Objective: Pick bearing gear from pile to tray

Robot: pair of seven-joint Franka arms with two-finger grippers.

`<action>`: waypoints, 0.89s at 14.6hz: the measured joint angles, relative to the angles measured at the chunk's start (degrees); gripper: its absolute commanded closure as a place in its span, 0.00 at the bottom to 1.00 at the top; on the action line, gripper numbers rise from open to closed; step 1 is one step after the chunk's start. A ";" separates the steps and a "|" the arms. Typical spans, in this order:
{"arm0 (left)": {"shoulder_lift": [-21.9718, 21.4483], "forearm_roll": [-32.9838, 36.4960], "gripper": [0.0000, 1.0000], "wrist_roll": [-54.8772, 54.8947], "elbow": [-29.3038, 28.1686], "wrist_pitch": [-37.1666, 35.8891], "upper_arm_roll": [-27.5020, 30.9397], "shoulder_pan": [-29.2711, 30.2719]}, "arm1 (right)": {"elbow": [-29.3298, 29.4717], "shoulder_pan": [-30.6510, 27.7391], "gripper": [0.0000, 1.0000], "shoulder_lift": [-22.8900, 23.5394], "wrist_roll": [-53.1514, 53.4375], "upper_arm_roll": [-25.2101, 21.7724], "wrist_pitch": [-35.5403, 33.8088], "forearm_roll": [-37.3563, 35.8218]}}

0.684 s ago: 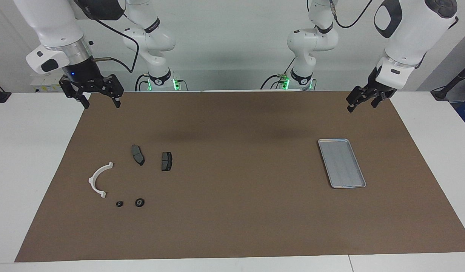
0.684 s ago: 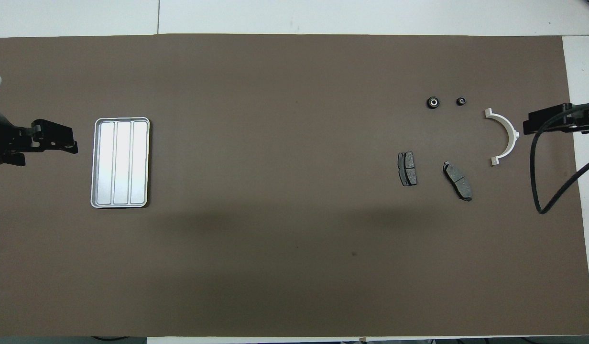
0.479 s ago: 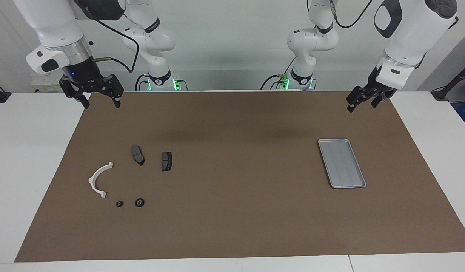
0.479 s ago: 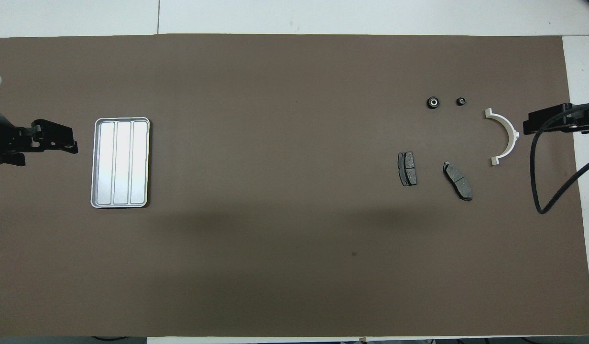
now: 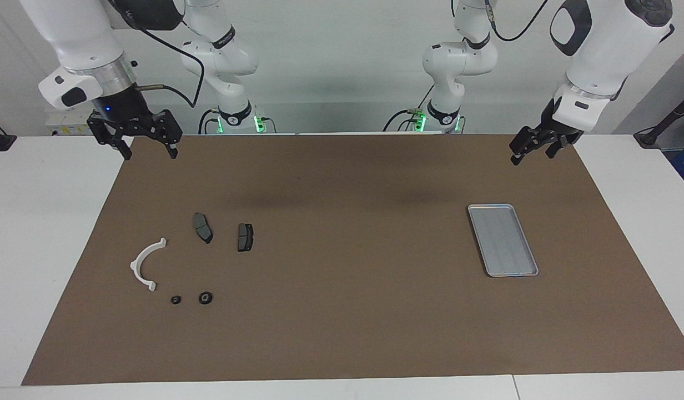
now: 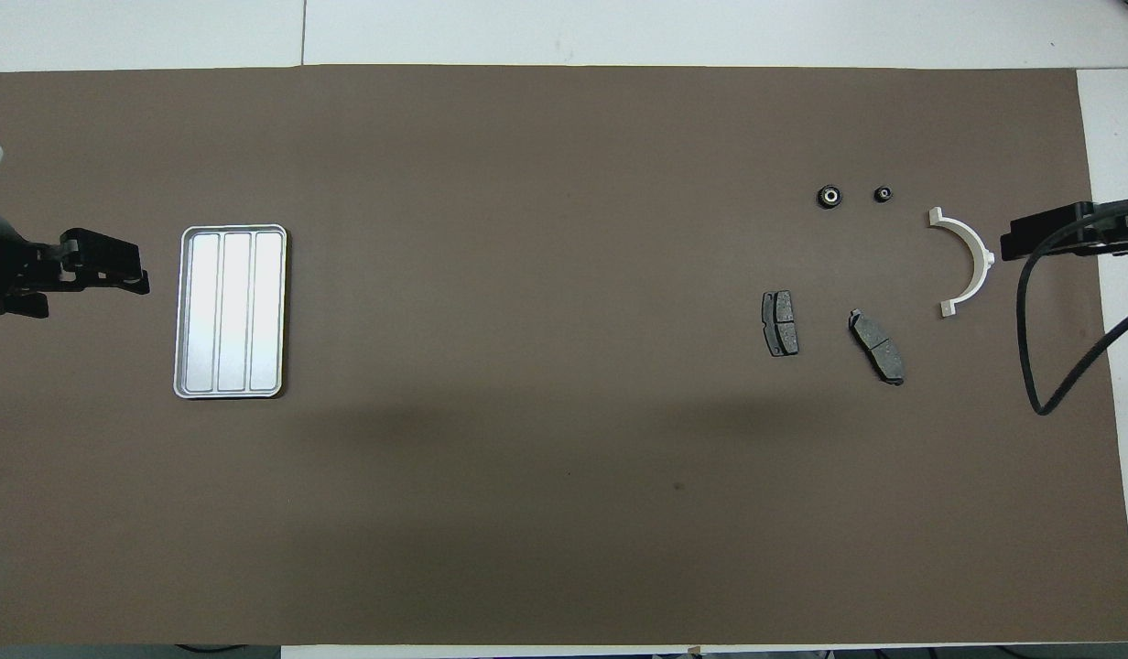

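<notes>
With nothing picked yet, both arms wait high: the right pincer [image 5: 147, 147] spread over the mat's [image 5: 342, 311] right edge near the pile [image 5: 192, 261], the left pincer [image 5: 533, 150] also spread and empty, beside the tray [image 5: 528, 274], while the black rings [image 5: 205, 298] lie farthest from the robots.

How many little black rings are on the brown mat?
2. The bigger black ring and the smaller black ring lie side by side at the right arm's end of the table, farther from the robots than the white arc. None seem hidden.
</notes>
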 measured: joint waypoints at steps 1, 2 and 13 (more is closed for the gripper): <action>0.00 0.00 0.00 0.00 0.00 0.00 0.00 0.00 | -0.21 0.00 0.00 0.01 -0.12 0.00 0.00 0.00; 0.00 0.00 0.00 0.00 0.00 0.00 0.00 0.00 | -0.46 0.00 0.00 0.01 -0.14 0.00 0.00 0.00; 0.00 0.00 0.00 0.00 0.00 0.00 0.00 0.00 | -3.85 0.00 0.00 1.83 -0.70 0.01 2.24 0.00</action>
